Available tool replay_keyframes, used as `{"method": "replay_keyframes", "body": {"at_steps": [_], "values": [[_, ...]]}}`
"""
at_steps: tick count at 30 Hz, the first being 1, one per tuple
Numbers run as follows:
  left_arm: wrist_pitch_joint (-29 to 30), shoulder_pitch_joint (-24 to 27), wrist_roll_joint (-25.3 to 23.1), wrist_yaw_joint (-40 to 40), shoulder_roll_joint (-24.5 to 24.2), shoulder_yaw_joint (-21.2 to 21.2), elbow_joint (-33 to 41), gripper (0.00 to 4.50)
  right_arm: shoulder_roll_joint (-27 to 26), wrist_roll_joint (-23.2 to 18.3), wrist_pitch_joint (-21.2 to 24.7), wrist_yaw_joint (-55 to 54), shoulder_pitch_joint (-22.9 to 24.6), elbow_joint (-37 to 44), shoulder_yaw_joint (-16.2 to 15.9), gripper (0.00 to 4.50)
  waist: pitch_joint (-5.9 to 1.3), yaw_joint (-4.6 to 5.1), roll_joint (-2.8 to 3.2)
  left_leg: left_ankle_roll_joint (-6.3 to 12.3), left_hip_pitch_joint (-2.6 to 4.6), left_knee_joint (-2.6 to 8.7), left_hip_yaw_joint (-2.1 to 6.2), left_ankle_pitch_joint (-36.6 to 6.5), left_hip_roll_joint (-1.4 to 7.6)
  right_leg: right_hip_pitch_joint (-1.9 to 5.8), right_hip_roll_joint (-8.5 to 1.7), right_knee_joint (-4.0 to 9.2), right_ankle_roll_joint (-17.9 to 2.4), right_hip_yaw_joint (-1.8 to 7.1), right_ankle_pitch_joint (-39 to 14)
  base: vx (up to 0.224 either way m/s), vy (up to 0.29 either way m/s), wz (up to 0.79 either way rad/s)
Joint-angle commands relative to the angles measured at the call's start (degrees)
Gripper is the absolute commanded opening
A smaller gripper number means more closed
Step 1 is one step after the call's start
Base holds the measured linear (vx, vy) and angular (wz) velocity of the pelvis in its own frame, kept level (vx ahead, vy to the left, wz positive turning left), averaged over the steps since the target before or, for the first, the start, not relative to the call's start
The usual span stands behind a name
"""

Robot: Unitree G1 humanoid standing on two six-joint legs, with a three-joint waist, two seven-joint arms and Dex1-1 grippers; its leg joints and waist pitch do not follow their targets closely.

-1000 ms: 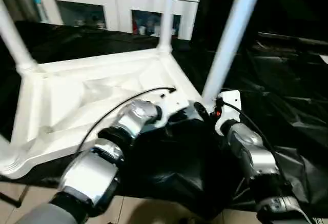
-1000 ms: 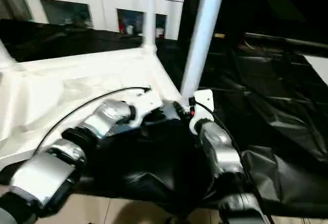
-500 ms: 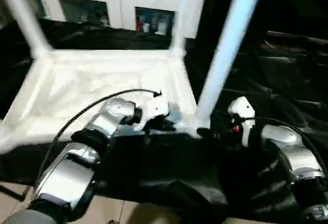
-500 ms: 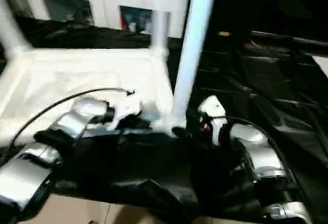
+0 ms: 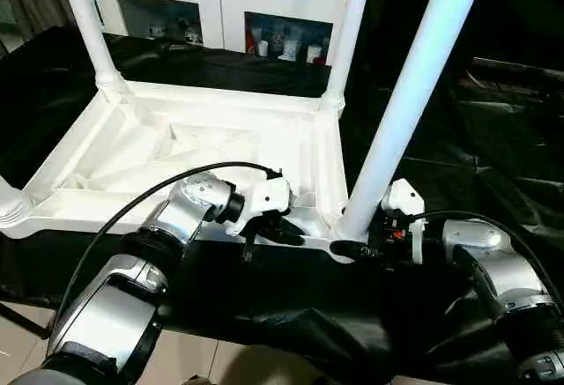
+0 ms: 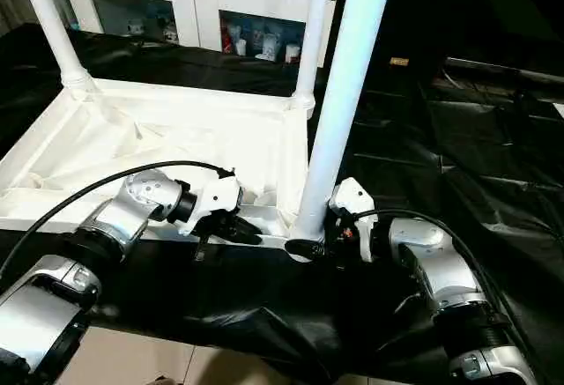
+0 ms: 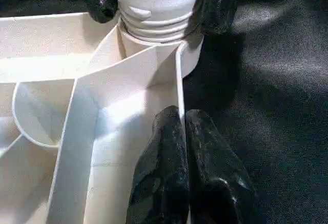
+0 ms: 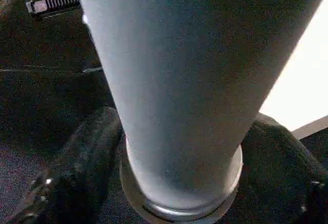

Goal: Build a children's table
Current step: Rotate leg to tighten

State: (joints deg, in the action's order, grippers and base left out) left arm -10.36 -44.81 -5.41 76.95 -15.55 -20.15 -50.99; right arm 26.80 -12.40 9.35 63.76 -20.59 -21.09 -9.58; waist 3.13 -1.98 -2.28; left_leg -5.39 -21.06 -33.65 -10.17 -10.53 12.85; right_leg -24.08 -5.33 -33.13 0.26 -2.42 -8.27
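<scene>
Table top [image 5: 185,151]: we see it upside down on the black-draped worktop [image 5: 493,129], legs up.
Right gripper [image 8: 174,183]: jaws grasping the near-corner leg [image 5: 401,112] at its base; the wrist view shows a finger on each side.
Left gripper [image 7: 182,167]: jaws clenched on the top's thin rim, seen best by wrist.

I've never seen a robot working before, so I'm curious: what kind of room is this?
Probably a room in a home or a lab made to look like one. A white cabinet with glass doors stands behind, small items on its shelves. The upturned children's table lies on a work table under black cloth.
</scene>
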Motion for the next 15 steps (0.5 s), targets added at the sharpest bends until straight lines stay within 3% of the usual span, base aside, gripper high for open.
{"method": "replay_keyframes", "body": {"at_steps": [1, 7, 15], "values": [[-0.4, 0.3, 0.0, 1.4, 0.3, -0.5, 2.0, 0.0, 0.6, -0.2, 0.2, 0.3, -0.6, -0.5, 0.2, 3.32, -3.57, 0.23, 0.13, 3.7, 0.44, 4.14, -0.76, -14.3, 0.15, 3.16, -1.44, 2.94, -14.6, 1.15, -11.6, 0.0, 0.0, 0.0], [0.4, 0.6, -0.1, 1.4, 0.0, -0.7, 2.9, 0.0, 0.4, -0.3, 0.3, 0.5, -0.5, -0.5, 0.3, 2.8, -3.54, 0.24, 0.29, 3.68, 0.49, 4.16, -0.78, -14.4, 0.12, 3.12, -1.39, 3.0, -14.6, 1.14, -12.0, 0.0, 0.0, 0.0], [1.2, 1.0, -0.5, 2.1, -0.5, -1.3, 2.7, 0.0, 0.0, -0.5, 0.7, 0.3, 0.6, 0.1, 0.5, 2.68, -3.48, 0.29, 0.42, 3.3, 0.47, 4.22, -0.74, -15.1, 0.1, 3.1, -1.33, 3.08, -14.4, 1.13, -12.3, 0.0, 0.0, 0.0]]}}
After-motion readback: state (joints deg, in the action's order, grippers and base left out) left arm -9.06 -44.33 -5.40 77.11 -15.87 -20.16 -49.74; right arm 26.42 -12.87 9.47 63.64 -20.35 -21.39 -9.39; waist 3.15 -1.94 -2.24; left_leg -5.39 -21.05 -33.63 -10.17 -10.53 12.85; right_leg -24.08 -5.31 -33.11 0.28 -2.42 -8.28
